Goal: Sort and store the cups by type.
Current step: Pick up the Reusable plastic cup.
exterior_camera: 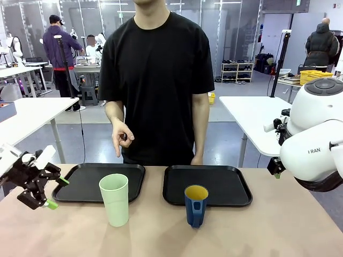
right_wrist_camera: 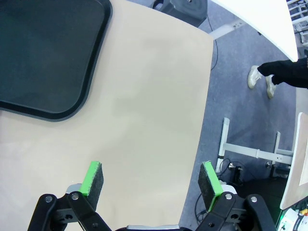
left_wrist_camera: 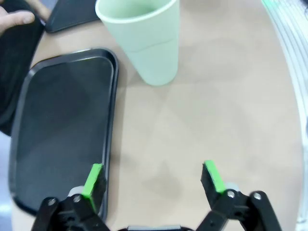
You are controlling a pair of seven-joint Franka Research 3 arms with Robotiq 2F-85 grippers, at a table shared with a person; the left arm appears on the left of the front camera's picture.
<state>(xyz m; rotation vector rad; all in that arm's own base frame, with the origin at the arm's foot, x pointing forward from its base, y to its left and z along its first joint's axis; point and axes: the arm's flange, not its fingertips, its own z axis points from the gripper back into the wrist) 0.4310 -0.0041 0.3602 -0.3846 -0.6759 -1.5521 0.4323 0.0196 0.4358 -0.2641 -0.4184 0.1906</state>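
The left hand point(exterior_camera: 57, 193) hangs open at the table's point(exterior_camera: 268, 230) left edge. The green tumbler point(exterior_camera: 114, 199) stands upright just in front of the left tray point(exterior_camera: 80, 184), the blue cup point(exterior_camera: 195, 206) just in front of the right tray point(exterior_camera: 228, 184). The right hand point(right_wrist_camera: 151, 180) is open above the table.

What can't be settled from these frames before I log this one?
Pale green tumbler: its bottom inside, hidden by its own wall in the front view; the top edge cuts its rim in the left wrist view.
Dark blue cup: contents below the yellow rim, hidden by its wall, front view.
Person's raised hand: whether the pinched fingers hold anything, too small, front view.
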